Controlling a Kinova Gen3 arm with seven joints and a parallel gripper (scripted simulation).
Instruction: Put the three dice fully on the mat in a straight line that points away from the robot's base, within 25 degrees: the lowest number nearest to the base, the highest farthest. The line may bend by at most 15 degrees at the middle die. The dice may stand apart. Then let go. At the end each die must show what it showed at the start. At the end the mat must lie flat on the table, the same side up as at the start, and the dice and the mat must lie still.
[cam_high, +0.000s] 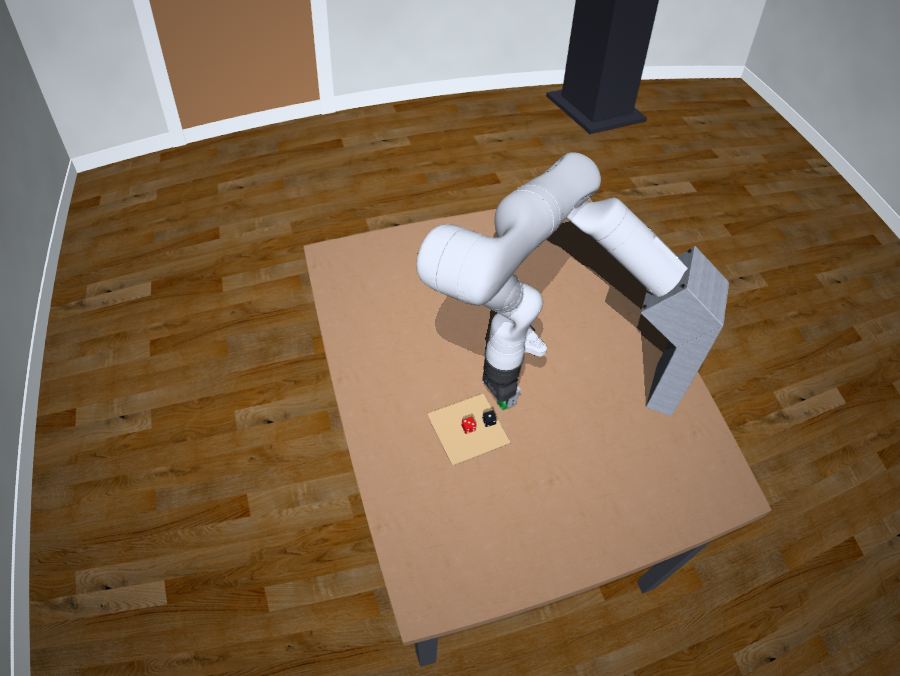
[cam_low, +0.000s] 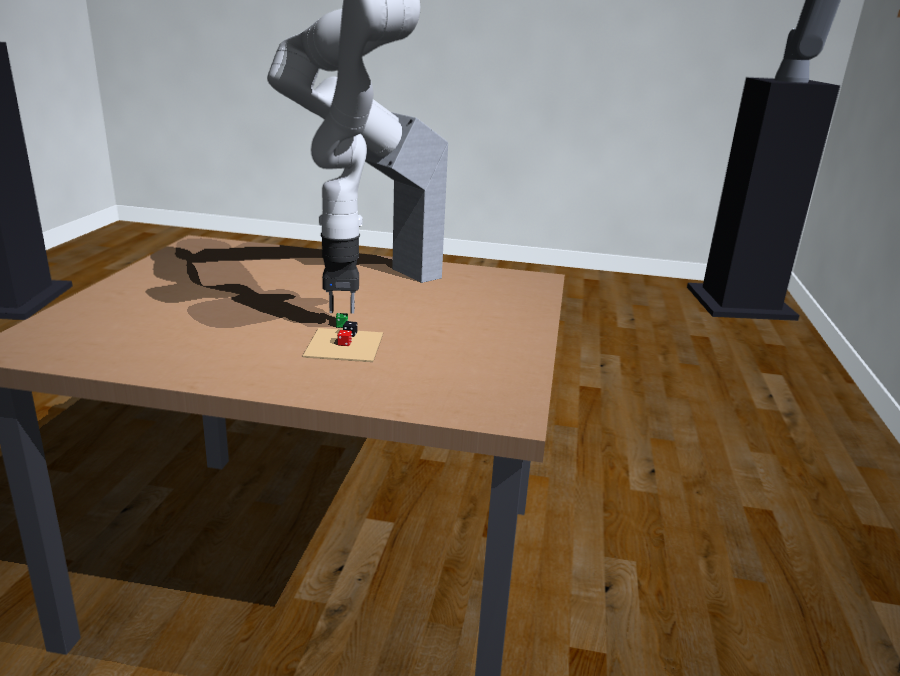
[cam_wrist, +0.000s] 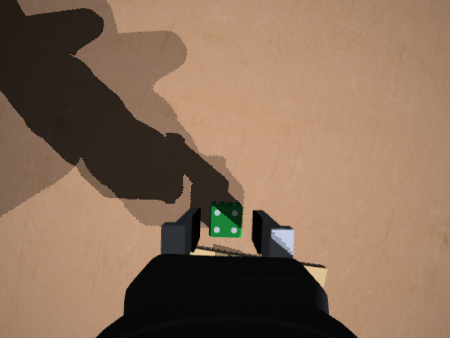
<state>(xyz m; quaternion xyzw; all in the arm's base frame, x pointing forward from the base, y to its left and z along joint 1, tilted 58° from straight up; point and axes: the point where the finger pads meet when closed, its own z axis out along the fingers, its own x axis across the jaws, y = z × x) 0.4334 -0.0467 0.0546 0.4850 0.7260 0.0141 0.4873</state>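
A tan mat (cam_high: 462, 431) lies on the table. A red die (cam_high: 469, 424) and a black die (cam_high: 489, 417) sit on it, the black one near the mat's corner. A green die (cam_wrist: 225, 220) showing four pips sits on the bare table just off the mat's corner; it also shows in the exterior view (cam_low: 341, 319). My gripper (cam_wrist: 226, 224) is open and hangs straight above the green die, with the fingers on either side of it in the wrist view. In the exterior view my gripper (cam_low: 341, 299) has its fingertips a little above the die, not touching it.
The arm's grey base block (cam_high: 686, 334) stands at the table's right side. The arm's shadow (cam_wrist: 100, 117) falls on the table beyond the green die. Dark pillars (cam_low: 767, 189) stand on the floor around the table.
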